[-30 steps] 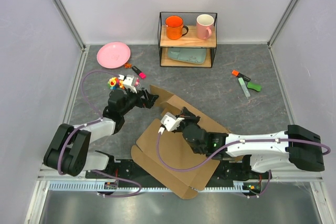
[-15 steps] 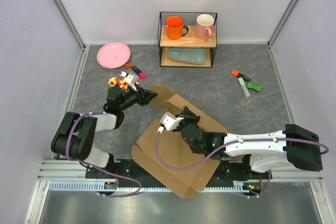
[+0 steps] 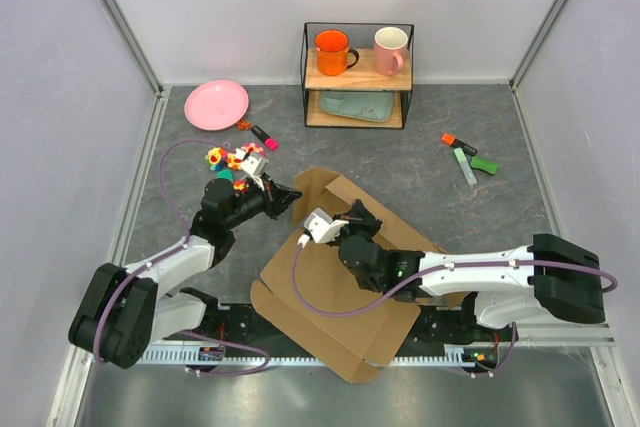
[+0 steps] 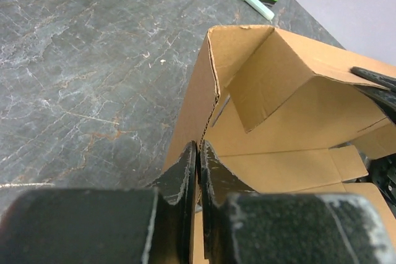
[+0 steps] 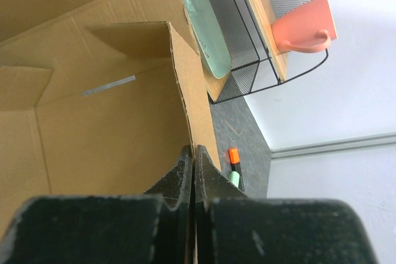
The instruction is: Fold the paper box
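Left pincer [image 4: 199, 153] and right pincer [image 5: 193, 156] each pinch a raised wall of the plain brown corrugated cardboard box [image 3: 330, 337], near-centre on the grey table [image 3: 450, 197]; far corner erected, near panels lie flat, unfolded.

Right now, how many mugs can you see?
2. The orange mug stands on the left of the top shelf of the wire rack, and the pink mug on the right. The cardboard could hide others.
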You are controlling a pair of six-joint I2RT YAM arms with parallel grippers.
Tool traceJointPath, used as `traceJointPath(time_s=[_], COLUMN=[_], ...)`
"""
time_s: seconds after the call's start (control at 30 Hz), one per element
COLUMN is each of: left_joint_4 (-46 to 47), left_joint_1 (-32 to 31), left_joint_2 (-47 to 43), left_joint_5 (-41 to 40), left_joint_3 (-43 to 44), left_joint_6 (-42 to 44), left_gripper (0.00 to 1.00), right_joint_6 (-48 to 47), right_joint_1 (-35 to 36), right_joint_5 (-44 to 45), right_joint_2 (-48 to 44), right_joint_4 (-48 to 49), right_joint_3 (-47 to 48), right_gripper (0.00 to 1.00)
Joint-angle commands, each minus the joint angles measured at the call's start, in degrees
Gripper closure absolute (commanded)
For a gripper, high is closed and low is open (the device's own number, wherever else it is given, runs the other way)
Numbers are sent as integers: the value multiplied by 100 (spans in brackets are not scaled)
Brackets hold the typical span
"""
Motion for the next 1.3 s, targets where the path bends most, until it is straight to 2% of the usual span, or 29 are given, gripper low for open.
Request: traceJointPath(time_s=[0.0,0.2,0.63,0.93,1.27], left_joint_4=[-18,-239,139,192,1237], left_joint_1=[-352,-571,-1485,-2479,-3094], left_joint_2=[-560,-710,-1184,-1185,-378], left_joint_5=[-512,-1013,-1955,-2605,-3185], left_joint_3=[102,41,-618,-706,-1076], left_joint_6=[195,-147,-1035,-807,-429], left_gripper=[92,96,98,98,97], right_joint_6=[482,499,622,842,570], right_joint_1=[26,26,18,26,44], right_joint_5=[-109,-12,67,32,5], right_joint_2=[327,494,529,433,546], right_joint_4=[-811,-793,-661,-653,-530], right_joint_3=[-100,-12,-56,-64,-240], right_gripper=[100,100,99,99,100])
